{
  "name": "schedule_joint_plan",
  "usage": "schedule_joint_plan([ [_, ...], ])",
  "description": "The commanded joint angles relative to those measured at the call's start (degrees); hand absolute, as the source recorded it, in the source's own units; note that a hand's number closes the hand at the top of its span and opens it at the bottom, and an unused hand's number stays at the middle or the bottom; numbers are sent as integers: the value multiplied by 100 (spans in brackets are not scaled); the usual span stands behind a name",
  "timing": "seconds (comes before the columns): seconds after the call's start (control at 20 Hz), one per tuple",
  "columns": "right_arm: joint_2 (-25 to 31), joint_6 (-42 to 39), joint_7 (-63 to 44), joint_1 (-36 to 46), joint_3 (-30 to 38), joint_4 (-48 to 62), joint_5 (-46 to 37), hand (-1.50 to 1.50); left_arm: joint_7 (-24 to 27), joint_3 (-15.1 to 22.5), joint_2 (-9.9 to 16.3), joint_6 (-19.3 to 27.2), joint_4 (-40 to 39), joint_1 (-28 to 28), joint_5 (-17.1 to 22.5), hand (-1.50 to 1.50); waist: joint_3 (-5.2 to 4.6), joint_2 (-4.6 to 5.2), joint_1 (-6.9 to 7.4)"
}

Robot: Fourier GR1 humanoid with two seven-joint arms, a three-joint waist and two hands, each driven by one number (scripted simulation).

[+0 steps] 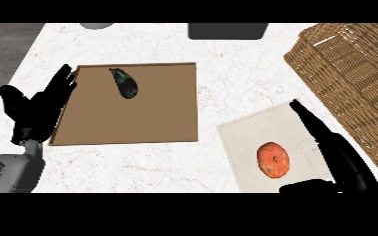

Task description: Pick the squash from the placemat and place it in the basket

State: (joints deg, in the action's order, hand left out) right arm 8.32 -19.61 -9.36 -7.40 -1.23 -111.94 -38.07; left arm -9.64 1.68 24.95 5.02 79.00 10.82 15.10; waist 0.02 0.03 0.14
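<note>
An orange, round squash point(273, 159) lies on a pale placemat point(244, 140) at the lower right. My right hand point(332, 147) stands open just to the right of the squash, fingers straight and pointing away, thumb point(306, 187) spread below it; no contact with the squash shows. The wicker basket point(339, 75) sits at the right edge, beyond the placemat. My left hand point(40, 105) rests open at the left edge, fingers up, beside a brown mat.
A brown mat point(140, 115) at centre left carries a dark green vegetable point(125, 83). A dark grey box point(227, 30) and a grey round object point(97, 25) sit at the far edge of the white marble counter point(221, 75).
</note>
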Motion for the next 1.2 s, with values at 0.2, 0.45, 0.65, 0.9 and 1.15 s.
schedule_joint_plan([
  [0.2, 5, 265, 287, 273, -154, 1244, -495, -150, -336, 26, -322, 99, 577, -276, -378, 0, 0, -7, 10],
  [0.45, 267, 288, 724, -323, -99, 1040, -549, -150, 59, -423, -363, -284, -390, 229, -466, 0, -2, -4, -37],
  [0.65, 177, 101, 575, 14, 7, 1041, -419, -150, -176, -593, -436, -414, -112, 141, -640, 0, -2, -6, -23],
  [0.9, 143, 47, 906, -184, -72, 1055, -298, -150, -279, -575, -688, -340, -23, 123, -724, 0, -2, -6, -30],
  [1.15, 292, 23, 1268, -80, 140, 1248, -208, -150, -109, -662, -847, -428, -123, 170, -916, 0, -3, -5, -29],
])
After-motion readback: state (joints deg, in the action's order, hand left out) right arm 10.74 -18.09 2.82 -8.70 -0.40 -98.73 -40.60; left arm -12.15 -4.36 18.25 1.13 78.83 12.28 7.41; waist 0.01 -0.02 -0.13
